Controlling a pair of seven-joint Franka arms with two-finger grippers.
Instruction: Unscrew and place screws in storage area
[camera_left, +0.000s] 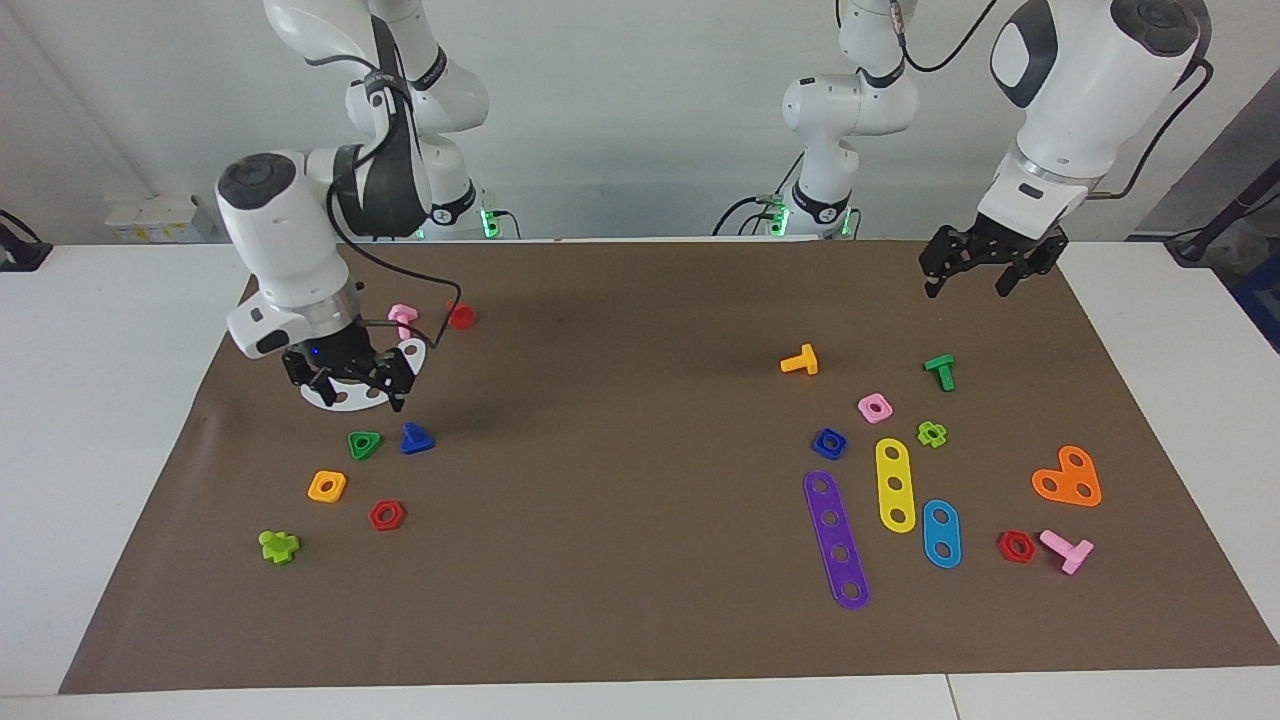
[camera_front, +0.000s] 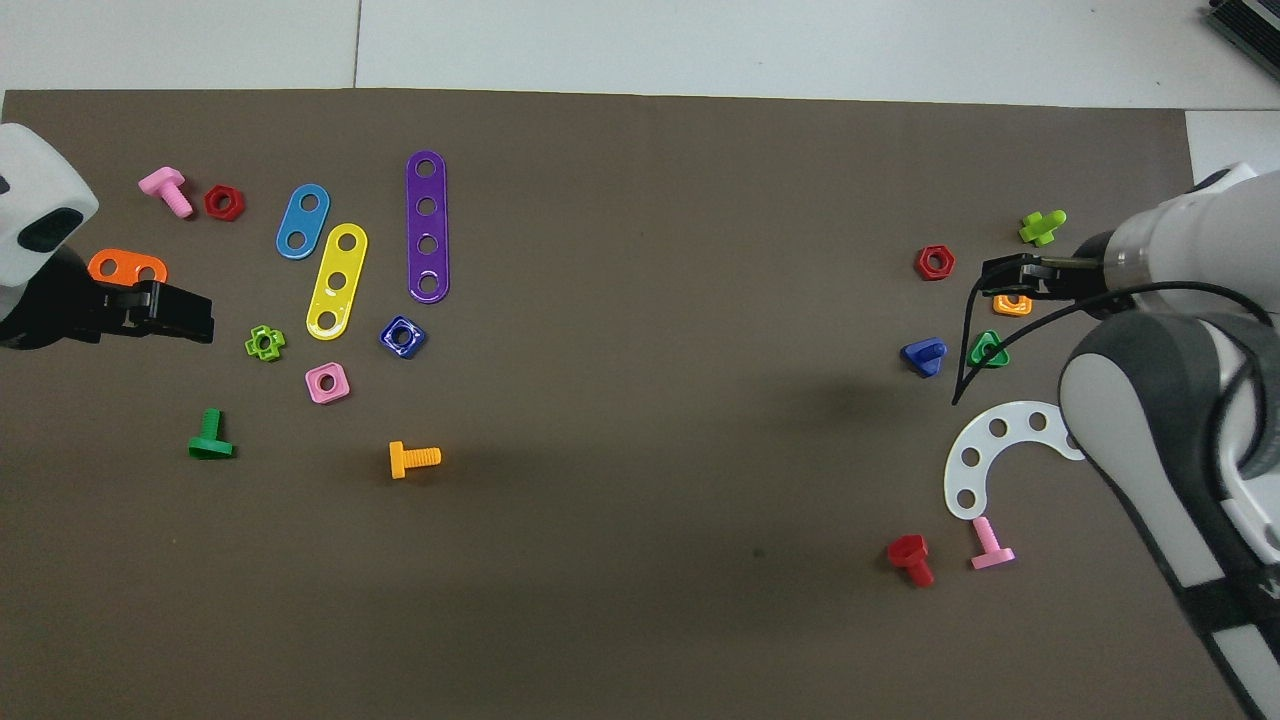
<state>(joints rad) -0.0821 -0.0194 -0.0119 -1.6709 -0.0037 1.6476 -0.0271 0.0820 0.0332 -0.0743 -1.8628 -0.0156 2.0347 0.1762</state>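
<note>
Screw (camera_left: 416, 439) (blue plastic, triangular head)

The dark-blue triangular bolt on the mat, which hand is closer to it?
Right. The right hand hangs open high above the dark-blue bolt, not touching it. The left hand waits at the left arm's end of the table.

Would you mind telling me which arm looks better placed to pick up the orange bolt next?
Probably the left. Its open pincer hangs over that end of the mat, where the orange bolt lies. The right pincer hangs empty high over the blue bolt at the opposite end.
</note>
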